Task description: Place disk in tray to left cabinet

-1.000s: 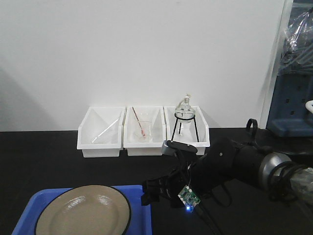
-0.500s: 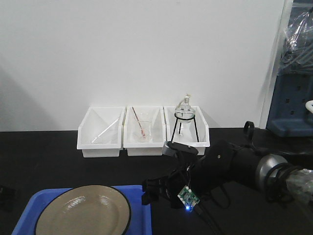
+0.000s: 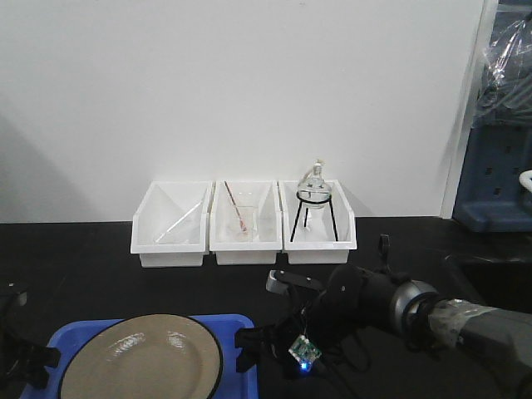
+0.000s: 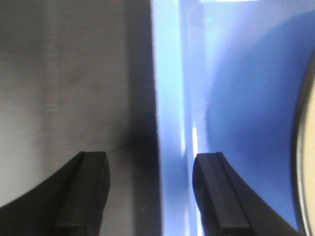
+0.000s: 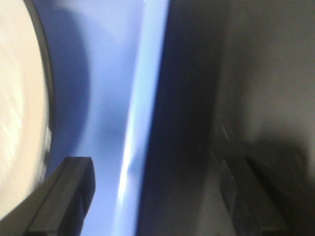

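The tan, black-rimmed disk [image 3: 141, 362] lies in the blue tray [image 3: 237, 324] at the front left of the black table. My right gripper [image 3: 248, 349] is at the tray's right edge. In the right wrist view it [image 5: 157, 164] stands open astride the tray rim [image 5: 142, 118], one finger over the blue floor near the disk [image 5: 19, 98]. My left gripper [image 3: 21, 353] is at the tray's left edge, open [image 4: 150, 157] astride the rim [image 4: 170, 123], with the disk [image 4: 309, 162] further right. The left cabinet is out of view.
Three white bins [image 3: 243, 224] stand in a row by the back wall. The right one holds a glass flask on a black tripod [image 3: 314, 199]. Blue equipment [image 3: 499, 183] stands at the far right, beyond the table edge.
My right arm has moved left and lower, bringing its gripper against the tray's right edge. My left gripper has come into view at the tray's left edge.
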Available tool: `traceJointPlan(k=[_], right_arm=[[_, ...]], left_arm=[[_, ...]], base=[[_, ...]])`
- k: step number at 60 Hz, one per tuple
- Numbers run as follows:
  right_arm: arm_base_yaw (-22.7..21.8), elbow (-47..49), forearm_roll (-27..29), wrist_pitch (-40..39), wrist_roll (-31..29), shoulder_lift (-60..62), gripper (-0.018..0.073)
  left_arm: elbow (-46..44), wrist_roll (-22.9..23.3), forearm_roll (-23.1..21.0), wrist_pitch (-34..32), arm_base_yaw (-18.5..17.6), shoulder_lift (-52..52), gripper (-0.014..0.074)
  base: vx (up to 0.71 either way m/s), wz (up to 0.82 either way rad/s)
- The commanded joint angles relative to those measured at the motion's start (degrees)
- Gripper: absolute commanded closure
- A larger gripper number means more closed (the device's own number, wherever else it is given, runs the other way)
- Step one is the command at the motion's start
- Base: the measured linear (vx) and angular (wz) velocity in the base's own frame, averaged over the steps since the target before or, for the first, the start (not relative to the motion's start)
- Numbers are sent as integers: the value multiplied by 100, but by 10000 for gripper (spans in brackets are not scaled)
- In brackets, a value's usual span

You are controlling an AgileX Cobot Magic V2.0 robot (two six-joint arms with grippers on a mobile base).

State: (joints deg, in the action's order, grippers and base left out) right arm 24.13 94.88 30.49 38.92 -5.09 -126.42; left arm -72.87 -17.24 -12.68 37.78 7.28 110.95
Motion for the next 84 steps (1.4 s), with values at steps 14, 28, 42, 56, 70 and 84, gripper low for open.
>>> traceJointPlan(k=[14,28,42,56,70,84], right_arm=[[-20,1669,-668,916,708,-507,1],[0,2232,-878,1306,1058,-788,41],[152,2282,-864,1624,1009,-855,41],[395,2282,-889,1574,954,-953,41],[381,2282,-912,1810,1404,-960,152],[381,2282,-894,1855,1587,-960,463]], left_arm=[[-177,-176,-447,-213,-29,-58,94],[-171,-176,-452,-427,-29,-47,94],[-171,-176,-490,-603,-29,-33,94],[-171,-181,-747,-372,-29,271,94],[-171,-181,-1008,-302,-29,335,140],[-178,-254,-1472,208,-29,335,391]], base=[[0,0],[0,0],[0,0],[0,0],[0,0],[0,0]])
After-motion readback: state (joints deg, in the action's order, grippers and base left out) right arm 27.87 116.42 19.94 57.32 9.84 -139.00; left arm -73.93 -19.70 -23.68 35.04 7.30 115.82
